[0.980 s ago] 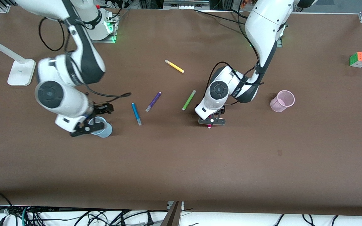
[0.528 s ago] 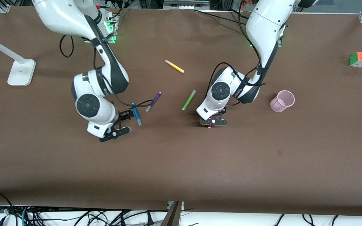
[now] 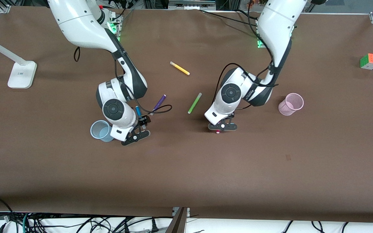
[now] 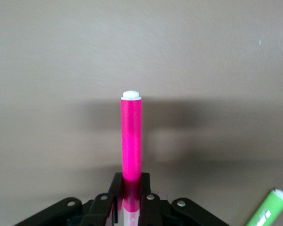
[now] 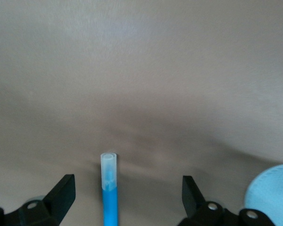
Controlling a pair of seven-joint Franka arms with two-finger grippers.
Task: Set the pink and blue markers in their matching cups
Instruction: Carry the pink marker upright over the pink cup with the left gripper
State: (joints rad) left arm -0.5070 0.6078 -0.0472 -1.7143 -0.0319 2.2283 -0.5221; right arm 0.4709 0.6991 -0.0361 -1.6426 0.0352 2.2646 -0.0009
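Pink marker (image 4: 131,141) gripped by left end effector (image 3: 222,127) — right end effector (image 5: 127,197) spread over blue marker (image 5: 109,188).

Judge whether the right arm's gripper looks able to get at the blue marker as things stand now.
Probably yes. The right gripper is open with the blue marker lying between its fingers, nothing covering it. The blue cup stands beside it, apart from the marker.
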